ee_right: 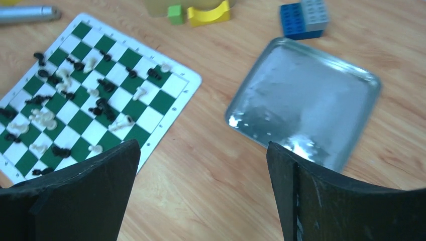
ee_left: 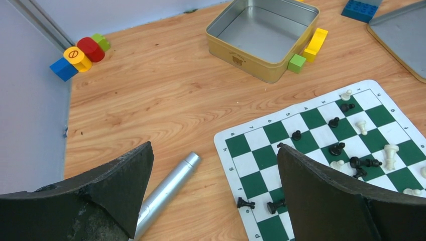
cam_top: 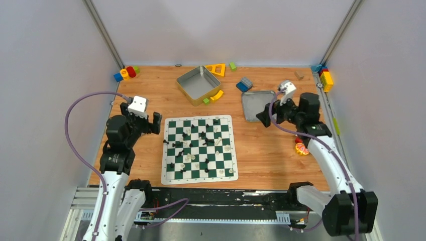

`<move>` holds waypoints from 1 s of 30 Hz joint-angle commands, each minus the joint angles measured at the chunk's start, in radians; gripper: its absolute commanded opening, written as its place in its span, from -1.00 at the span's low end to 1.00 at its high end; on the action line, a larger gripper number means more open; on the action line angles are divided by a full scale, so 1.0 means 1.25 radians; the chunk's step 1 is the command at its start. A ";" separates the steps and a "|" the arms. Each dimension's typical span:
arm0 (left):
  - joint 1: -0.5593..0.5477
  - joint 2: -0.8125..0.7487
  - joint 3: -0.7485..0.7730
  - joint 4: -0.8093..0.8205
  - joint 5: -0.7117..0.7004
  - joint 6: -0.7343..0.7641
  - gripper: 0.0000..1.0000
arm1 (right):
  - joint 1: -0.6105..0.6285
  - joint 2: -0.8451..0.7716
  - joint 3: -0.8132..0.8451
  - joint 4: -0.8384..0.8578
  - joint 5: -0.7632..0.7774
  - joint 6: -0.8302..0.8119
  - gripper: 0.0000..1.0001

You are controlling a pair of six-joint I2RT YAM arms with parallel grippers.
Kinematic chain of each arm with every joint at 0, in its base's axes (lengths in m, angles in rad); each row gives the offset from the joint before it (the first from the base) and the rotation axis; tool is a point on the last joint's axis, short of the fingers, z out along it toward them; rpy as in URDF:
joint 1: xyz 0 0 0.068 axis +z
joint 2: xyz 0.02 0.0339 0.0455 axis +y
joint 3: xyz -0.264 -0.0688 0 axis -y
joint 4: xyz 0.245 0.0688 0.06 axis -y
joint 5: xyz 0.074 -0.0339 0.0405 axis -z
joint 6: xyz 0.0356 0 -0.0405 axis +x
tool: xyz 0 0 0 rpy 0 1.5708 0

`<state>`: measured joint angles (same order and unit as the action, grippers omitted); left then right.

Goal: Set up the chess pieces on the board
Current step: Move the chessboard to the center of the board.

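The board (cam_top: 200,181) lies flat in the middle of the table (cam_top: 261,160), between the two arms. The pieces (cam_top: 206,136) are all on it, black and white in a jumble. Many lie on their sides, and they are not lined up in rows.

The left gripper (ee_left: 213,146) hangs just beside the board's left edge. Its fingers are wide apart and hold nothing. A silver tube (ee_left: 168,193) lies on the wood under it. The right gripper (ee_right: 202,144) hangs at the front part of a flat metal tray (ee_right: 306,100). Its fingers are wide apart too, with nothing in them.

I think the job is at its start, and the step now is to get a first piece. The pieces are tiny and the fingers are big. So it is best to pick one that sits alone, like the black piece (ee_left: 246,203) close to the board's edge.

- Come straight down over it, one finger on each side.
- Squeeze gently around its middle.
- Lift it high before moving, so it does not knock the others.
- Set it standing up in the middle of its square, then let go slowly.

The board looks thin, so a push from the side may slide it. Each arm should take the pieces on its own side, so the arms do not bump.
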<state>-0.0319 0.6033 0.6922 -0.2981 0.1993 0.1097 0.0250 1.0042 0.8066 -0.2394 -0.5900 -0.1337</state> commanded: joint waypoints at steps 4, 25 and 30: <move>0.003 0.006 0.010 0.002 0.026 0.022 1.00 | 0.227 0.223 0.109 0.029 0.159 -0.100 0.90; 0.004 0.026 0.006 0.001 0.045 0.025 1.00 | 0.441 0.707 0.350 0.019 0.391 -0.241 0.12; 0.004 0.023 0.005 0.001 0.049 0.026 1.00 | 0.451 0.714 0.323 0.017 0.425 -0.263 0.05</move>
<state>-0.0319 0.6388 0.6922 -0.3122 0.2401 0.1219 0.5797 1.8915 1.2072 -0.2276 -0.1123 -0.4244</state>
